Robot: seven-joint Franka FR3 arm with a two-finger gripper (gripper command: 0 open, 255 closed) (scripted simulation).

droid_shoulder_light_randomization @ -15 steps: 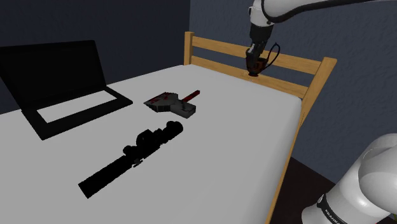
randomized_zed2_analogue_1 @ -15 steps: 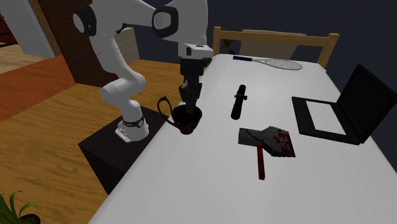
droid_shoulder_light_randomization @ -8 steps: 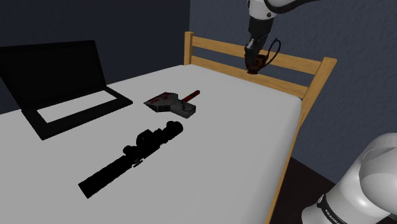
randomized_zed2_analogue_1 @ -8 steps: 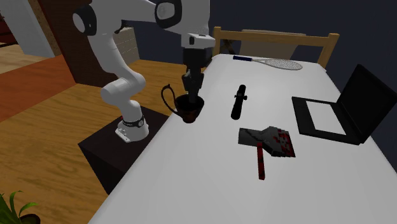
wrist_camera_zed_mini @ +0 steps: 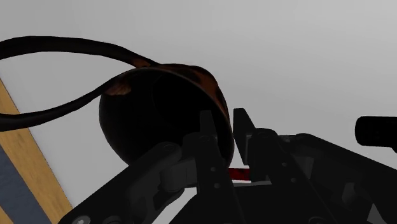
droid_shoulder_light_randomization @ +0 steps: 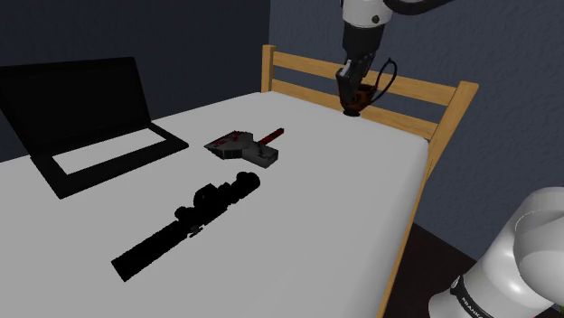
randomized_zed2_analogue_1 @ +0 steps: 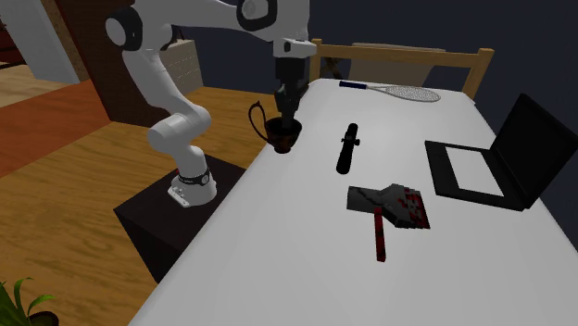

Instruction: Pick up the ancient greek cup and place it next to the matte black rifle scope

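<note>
Bed: a white mattress in a wooden frame serves as the work surface. It is flat and broad, so whatever is set down on it should rest stable.

Laptop: open, black, well apart from my work at the cup.

Rifle scope: matte black, lying flat on the mattress. In the second exterior view it sits at about three o'clock from the cup, with bare sheet between them. I judge that bare strip to be the landing zone.

Hatchet-like tool: grey and red, at about five o'clock from the scope and apart from it, so no obstruction.

Greek cup: dark bowl with reddish markings and a looping handle, upright, near the bed's edge. I judge it to be lifted clear of the mattress for carrying.

Gripper: my fingers are closed to a narrow gap and pinch the cup's rim wall, one inside the bowl and one outside. Gripping from above keeps the cup upright and leaves its base free for setting down.
</note>
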